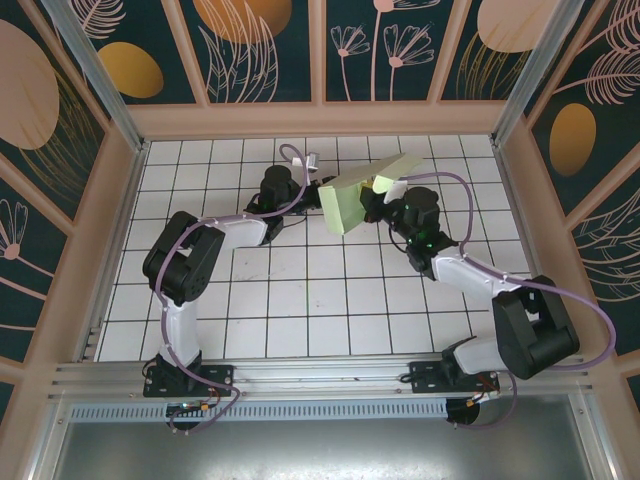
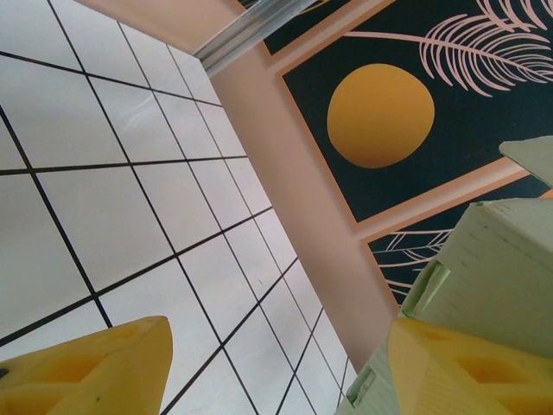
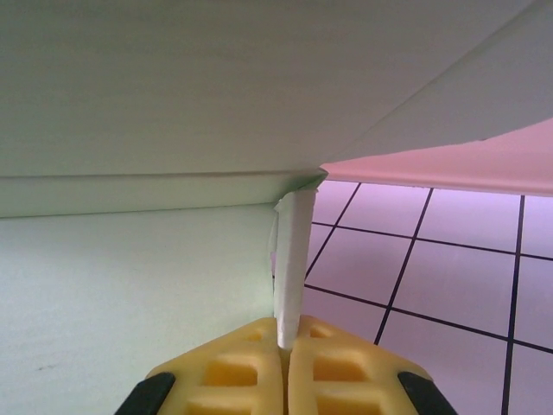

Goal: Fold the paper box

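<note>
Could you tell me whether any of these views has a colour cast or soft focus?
Top external: evenly lit and sharp on the paper box. Right wrist: the white floor tiles look pink. Left wrist: the left gripper looks soft up close.

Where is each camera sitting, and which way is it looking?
Top external: high above and behind the arms, looking down on the tiled table; the left arm and right arm reach to the paper box.
Left wrist: on the left arm, looking across the tiles to the wall; the left jaws show open, paper box beside one.
Right wrist: on the right arm, close under the paper box; the right jaws show shut on its flap.
Shared: all three see the paper box and the tiles.
</note>
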{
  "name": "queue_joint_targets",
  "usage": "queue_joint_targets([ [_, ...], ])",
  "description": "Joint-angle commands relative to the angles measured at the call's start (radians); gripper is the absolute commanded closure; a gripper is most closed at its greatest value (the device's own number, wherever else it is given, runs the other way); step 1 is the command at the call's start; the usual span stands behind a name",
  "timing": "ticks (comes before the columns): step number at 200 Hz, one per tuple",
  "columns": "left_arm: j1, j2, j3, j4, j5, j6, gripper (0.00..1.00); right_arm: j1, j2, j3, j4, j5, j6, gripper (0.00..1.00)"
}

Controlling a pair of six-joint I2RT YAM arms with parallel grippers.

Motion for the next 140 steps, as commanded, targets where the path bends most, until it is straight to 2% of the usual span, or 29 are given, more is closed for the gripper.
queue_joint_targets([
  [1, -0.058, -0.008, 0.061, 0.081, 0.090, -0.027, 0.34, 0.062, 0.041, 0.025, -0.026, -0.059, -0.033, 0.94],
  [41, -0.064, 0.006, 0.069, 0.126, 0.101, -0.065, 0.34, 0.081, 0.073, 0.057, -0.061, -0.010, -0.063, 0.94],
  [59, -0.064, -0.006, 0.055, 0.103, 0.083, -0.034, 0.34, 0.080, 0.059, 0.049, -0.054, -0.005, -0.059, 0.94],
  [110, -0.057, -0.014, 0.024, 0.047, 0.061, 0.016, 0.32, 0.040, -0.017, -0.003, -0.021, -0.064, -0.018, 0.94],
  [140, -0.058, -0.004, 0.048, 0.022, 0.080, 0.031, 0.32, 0.048, -0.003, 0.004, -0.030, -0.069, -0.024, 0.94],
])
